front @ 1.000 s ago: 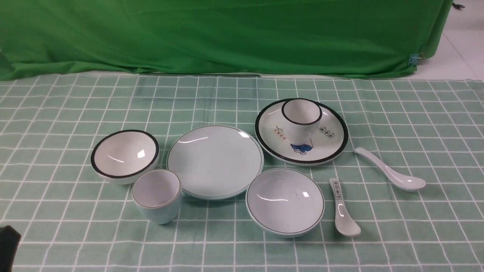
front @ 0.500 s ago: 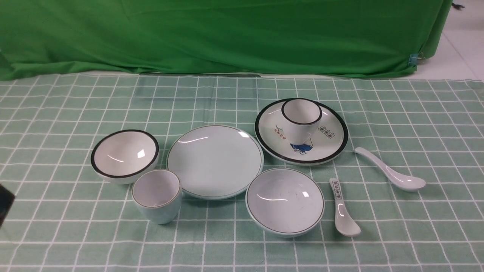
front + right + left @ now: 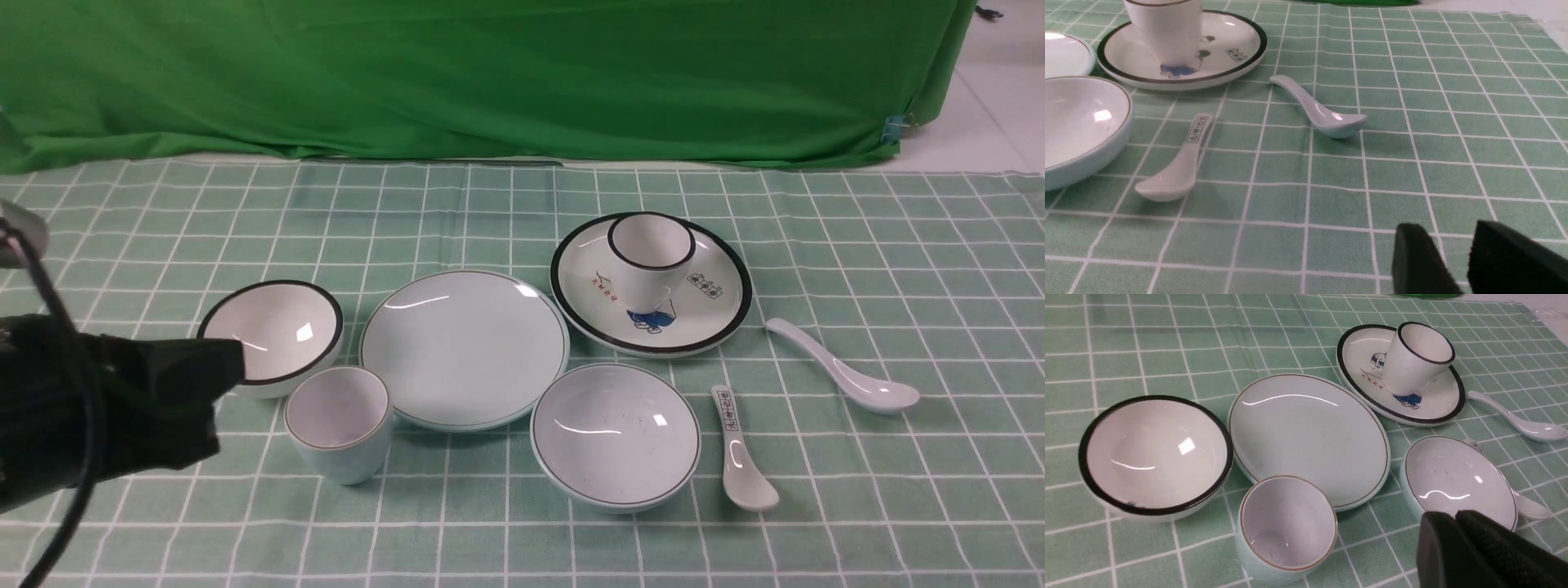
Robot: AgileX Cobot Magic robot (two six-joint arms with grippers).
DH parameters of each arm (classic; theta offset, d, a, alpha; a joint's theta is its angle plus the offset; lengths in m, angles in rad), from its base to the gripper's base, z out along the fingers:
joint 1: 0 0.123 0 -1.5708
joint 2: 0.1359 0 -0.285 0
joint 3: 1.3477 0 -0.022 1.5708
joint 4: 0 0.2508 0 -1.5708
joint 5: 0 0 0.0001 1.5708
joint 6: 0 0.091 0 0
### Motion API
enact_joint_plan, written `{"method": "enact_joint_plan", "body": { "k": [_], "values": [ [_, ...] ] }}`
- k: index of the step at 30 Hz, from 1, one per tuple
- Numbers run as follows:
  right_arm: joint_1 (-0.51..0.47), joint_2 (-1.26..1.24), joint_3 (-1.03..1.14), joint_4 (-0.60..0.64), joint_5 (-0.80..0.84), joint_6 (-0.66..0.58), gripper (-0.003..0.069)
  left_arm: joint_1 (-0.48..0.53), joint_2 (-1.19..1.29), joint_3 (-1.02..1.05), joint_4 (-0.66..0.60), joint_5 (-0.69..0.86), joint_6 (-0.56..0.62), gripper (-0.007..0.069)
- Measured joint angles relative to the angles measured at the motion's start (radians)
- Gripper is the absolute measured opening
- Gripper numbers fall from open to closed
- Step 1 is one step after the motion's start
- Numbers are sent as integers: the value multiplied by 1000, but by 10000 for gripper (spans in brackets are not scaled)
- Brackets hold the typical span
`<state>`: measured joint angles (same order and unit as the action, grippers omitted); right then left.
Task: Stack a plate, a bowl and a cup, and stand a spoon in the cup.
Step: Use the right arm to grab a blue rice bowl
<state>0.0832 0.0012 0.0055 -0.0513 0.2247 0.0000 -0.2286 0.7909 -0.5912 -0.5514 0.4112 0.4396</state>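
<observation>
The pale blue-green plate (image 3: pixel 464 349) lies mid-table, also in the left wrist view (image 3: pixel 1306 437). The pale bowl (image 3: pixel 615 435) sits at its near right (image 3: pixel 1457 477) (image 3: pixel 1073 122). The pale cup (image 3: pixel 339 423) stands upright at its near left (image 3: pixel 1286 526). The plain white spoon (image 3: pixel 849 377) lies far right (image 3: pixel 1519 422) (image 3: pixel 1318 110). My left gripper (image 3: pixel 233 367) hovers left of the cup, shut and empty (image 3: pixel 1453 516). My right gripper (image 3: pixel 1449 228) is open and empty above bare cloth, nearer than the spoons; it is out of the front view.
A black-rimmed white bowl (image 3: pixel 269 335) sits left of the plate, just beyond my left gripper. A black-rimmed cartoon plate (image 3: pixel 710 314) carries a black-rimmed cup (image 3: pixel 651 253). A spoon with printed marks (image 3: pixel 739 457) lies right of the bowl. A green backdrop (image 3: pixel 490 73) hangs behind.
My left arm has come in from the lower left edge and moved up and right, towards the black-rimmed bowl and the cup. The dishes have not moved.
</observation>
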Motion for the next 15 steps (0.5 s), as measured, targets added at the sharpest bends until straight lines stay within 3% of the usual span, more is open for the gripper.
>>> {"method": "enact_joint_plan", "body": {
  "k": [7, 15],
  "values": [
    [0, 0, 0, 0, -12, 0, 242, -70, 35, 0, 0, -25, 10, 17],
    [0, 0, 0, 103, -191, 353, 242, -70, 23, -1, 0, 17, 55, 17]
  ]
}}
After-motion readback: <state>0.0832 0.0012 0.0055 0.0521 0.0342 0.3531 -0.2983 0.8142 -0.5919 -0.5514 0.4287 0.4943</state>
